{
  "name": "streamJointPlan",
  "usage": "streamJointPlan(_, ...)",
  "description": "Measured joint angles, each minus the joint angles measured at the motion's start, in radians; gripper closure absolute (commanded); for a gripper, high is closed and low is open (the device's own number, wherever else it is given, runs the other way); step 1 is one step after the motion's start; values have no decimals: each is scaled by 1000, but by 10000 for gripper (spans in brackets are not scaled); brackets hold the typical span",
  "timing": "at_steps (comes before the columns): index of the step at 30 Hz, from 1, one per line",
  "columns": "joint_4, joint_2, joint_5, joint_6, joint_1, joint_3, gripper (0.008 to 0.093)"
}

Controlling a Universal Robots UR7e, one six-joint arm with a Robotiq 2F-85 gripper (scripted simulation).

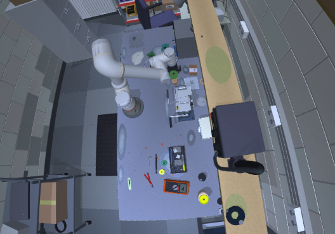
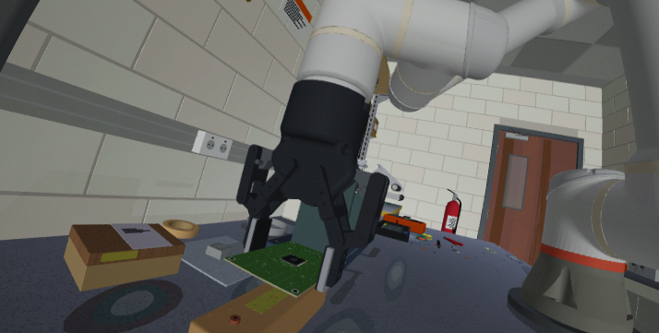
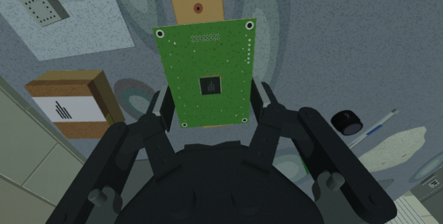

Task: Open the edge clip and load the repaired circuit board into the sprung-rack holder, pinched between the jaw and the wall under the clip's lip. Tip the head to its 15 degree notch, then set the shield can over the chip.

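The green circuit board [image 2: 279, 266] sits just above a tan wooden block [image 2: 258, 309] at the far end of the bench. The board [image 3: 208, 73], with its black chip [image 3: 210, 86] facing up, is gripped across its width by my gripper [image 3: 211, 105], which is closed on its two long edges. The small perforated shield can [image 3: 45, 8] rests on a pale mat [image 2: 217, 262] beside the block. The sprung-rack holder [image 1: 183, 102] stands mid-bench, apart from my gripper [image 1: 173, 75].
A tan block [image 3: 196, 1] lies directly under the board, and a brown box with a white label [image 2: 122, 253] sits beside it toward the wall. A tape roll [image 2: 180, 228] lies behind that box. A black knob [image 3: 346, 122] and a pen lie on the other side.
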Motion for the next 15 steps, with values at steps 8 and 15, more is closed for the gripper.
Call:
streamJointPlan(8, 80, -51, 0, 0, 0, -30, 934)
streamJointPlan(15, 148, -90, 0, 0, 0, -59, 934)
